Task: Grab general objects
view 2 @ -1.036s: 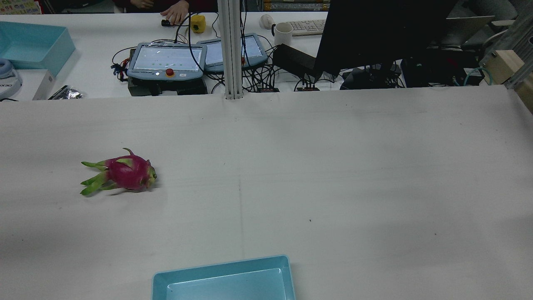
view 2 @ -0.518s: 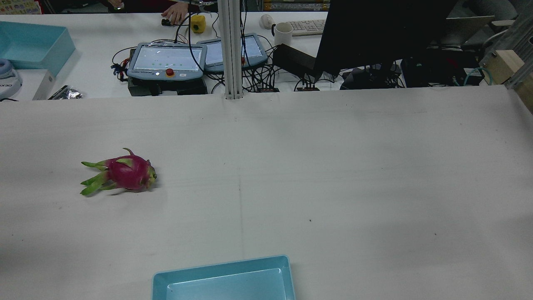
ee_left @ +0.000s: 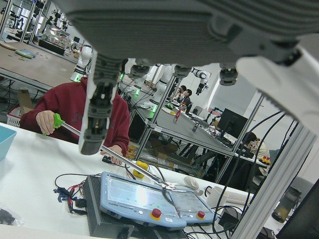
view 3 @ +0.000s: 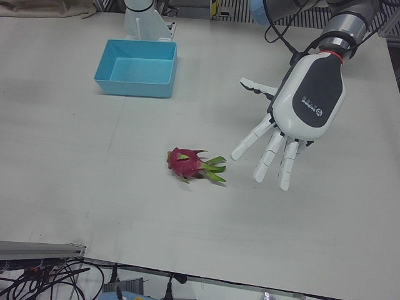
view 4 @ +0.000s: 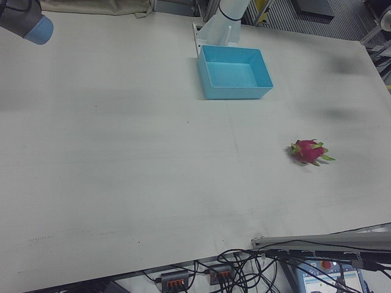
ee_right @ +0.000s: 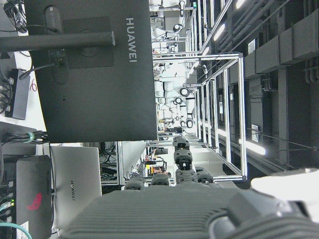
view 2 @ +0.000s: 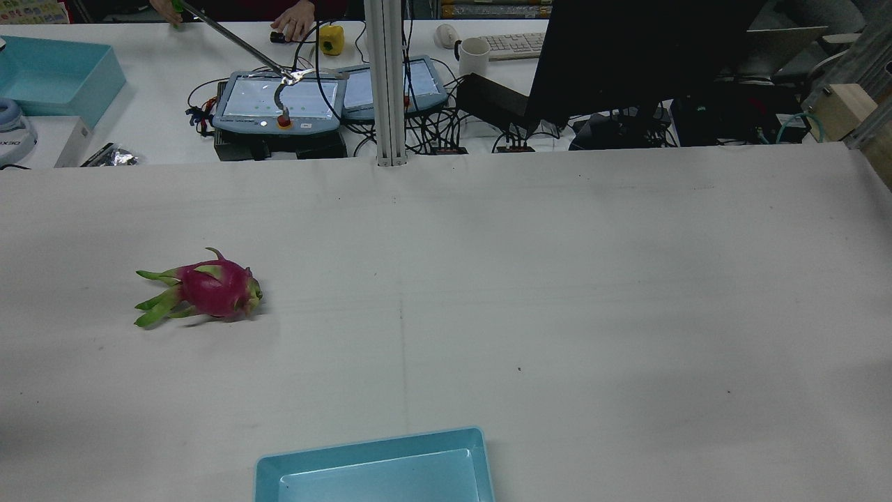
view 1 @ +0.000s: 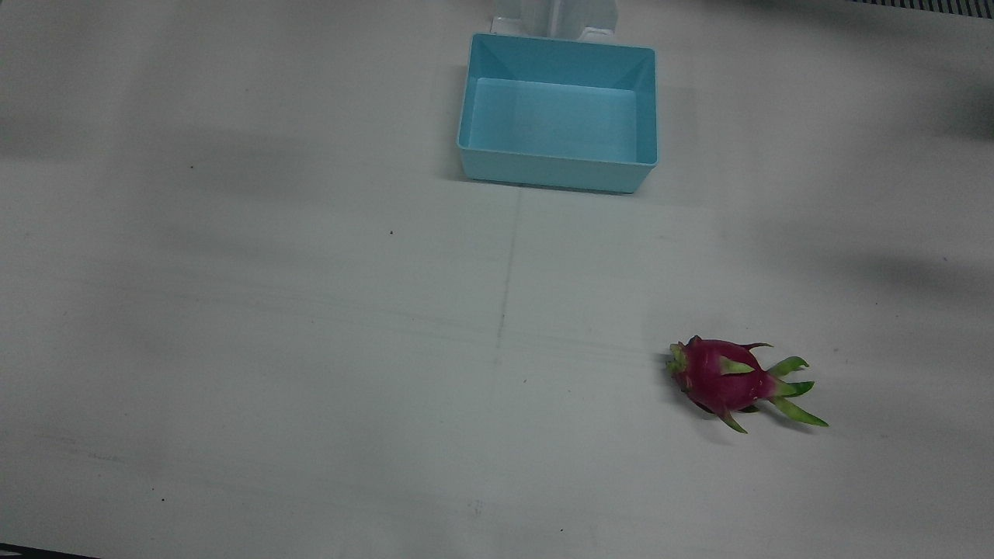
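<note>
A magenta dragon fruit (view 1: 726, 380) with green scales lies on its side on the white table, on my left arm's half (view 2: 209, 287). My left hand (view 3: 300, 115) hovers above the table, open with fingers spread and pointing nearly sideways. It is apart from the dragon fruit (view 3: 187, 164) and to the right of it in the left-front view. Only its fingers (ee_left: 97, 99) show in the left hand view, with nothing between them. My right hand (ee_right: 179, 199) shows only in its own view, raised, fingers extended and holding nothing. The fruit (view 4: 308, 151) is untouched.
A light blue bin (view 1: 555, 175) stands empty near the arms' pedestals (view 2: 376, 446). Beyond the table's far edge are teach pendants (view 2: 279, 101), a metal post (view 2: 387, 84), a monitor (view 2: 627, 56) and a seated person holding a long grabber tool (view 2: 237, 42).
The person at the far desk has brought a long grabber tool out over the teach pendants. The dragon fruit and the bin have not moved.
</note>
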Tool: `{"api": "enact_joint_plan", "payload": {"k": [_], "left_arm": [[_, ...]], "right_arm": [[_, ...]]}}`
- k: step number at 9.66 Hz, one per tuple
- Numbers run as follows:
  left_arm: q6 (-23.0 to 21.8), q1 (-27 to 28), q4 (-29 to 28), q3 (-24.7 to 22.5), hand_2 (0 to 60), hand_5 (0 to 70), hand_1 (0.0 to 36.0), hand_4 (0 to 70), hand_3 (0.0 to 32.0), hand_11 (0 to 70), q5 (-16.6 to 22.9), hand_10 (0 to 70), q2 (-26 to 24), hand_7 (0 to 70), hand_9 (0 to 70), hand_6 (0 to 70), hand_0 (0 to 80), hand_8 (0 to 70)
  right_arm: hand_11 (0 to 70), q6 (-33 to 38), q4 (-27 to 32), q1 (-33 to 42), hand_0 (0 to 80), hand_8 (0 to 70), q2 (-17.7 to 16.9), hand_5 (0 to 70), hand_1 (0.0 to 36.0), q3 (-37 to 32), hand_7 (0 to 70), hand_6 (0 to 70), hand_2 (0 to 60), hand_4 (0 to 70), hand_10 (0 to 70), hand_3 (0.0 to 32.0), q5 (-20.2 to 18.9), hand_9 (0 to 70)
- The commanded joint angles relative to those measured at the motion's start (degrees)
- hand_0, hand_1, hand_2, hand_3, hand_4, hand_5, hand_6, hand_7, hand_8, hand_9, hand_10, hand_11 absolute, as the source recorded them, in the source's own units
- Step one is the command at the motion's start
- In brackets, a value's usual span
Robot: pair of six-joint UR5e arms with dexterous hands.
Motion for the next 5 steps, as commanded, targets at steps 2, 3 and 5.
{"api": "enact_joint_plan", "payload": {"k": [2,3,5], "left_arm": [[-0.9,-0.1,-1.0,1.2,0.0,0.0,6.0,0.0,32.0,0.0,0.0,0.0,-0.2,2.6,0.0,0.0,46.1,6.3],[-0.8,-0.2,-1.4,3.3,0.0,0.0,5.9,0.0,32.0,0.0,0.0,0.0,-2.4,3.4,0.0,0.0,46.0,6.2],[-0.8,-0.2,-1.1,5.3,0.0,0.0,6.2,0.0,32.0,0.0,-0.1,0.0,-5.3,4.0,0.0,0.0,46.0,6.1]], "right_arm": [[0.0,0.0,0.0,-0.1,0.0,0.0,0.0,0.0,0.0,0.0,0.0,0.0,0.0,0.0,0.0,0.0,0.0,0.0],[0.0,0.0,0.0,-0.1,0.0,0.0,0.0,0.0,0.0,0.0,0.0,0.0,0.0,0.0,0.0,0.0,0.0,0.0],[0.0,0.0,0.0,0.0,0.0,0.0,0.0,0.0,0.0,0.1,0.0,0.0,0.0,0.0,0.0,0.0,0.0,0.0]]}}
